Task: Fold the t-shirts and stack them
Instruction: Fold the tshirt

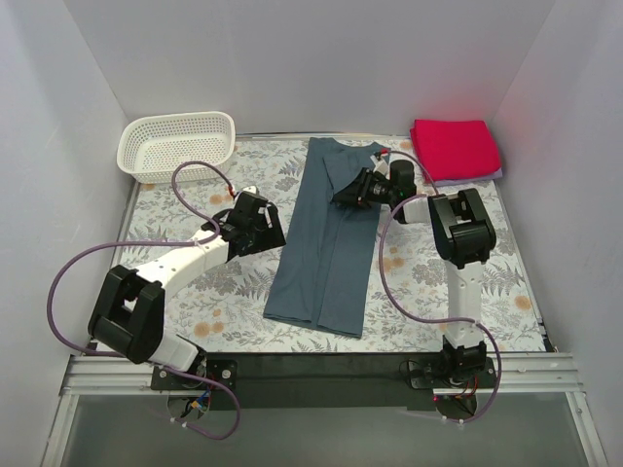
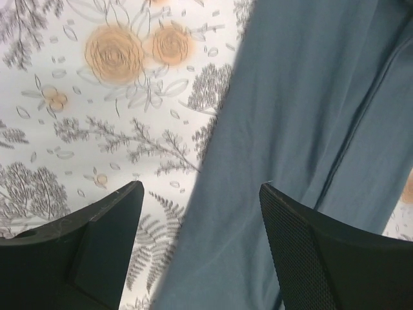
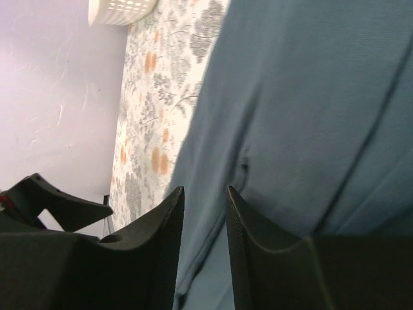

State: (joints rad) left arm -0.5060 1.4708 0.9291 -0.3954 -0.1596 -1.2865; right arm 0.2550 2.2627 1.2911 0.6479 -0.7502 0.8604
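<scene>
The slate blue-grey t-shirt [image 1: 326,243] lies folded lengthwise into a long strip down the middle of the table. My left gripper [image 1: 276,220] is open wide and empty, low over the shirt's left edge [image 2: 284,129], with one finger over the tablecloth and one over the cloth. My right gripper [image 1: 339,197] hovers over the shirt's upper part [image 3: 310,97]. Its jaws stand a narrow gap apart above a fold line and hold nothing. The bright red t-shirt [image 1: 455,147] lies folded at the back right on top of the pale lavender one [image 1: 479,177].
A white lattice basket [image 1: 178,144] stands at the back left corner; it also shows in the right wrist view [image 3: 122,10]. The floral tablecloth [image 1: 195,292] covers the table. White walls close in on the left, back and right.
</scene>
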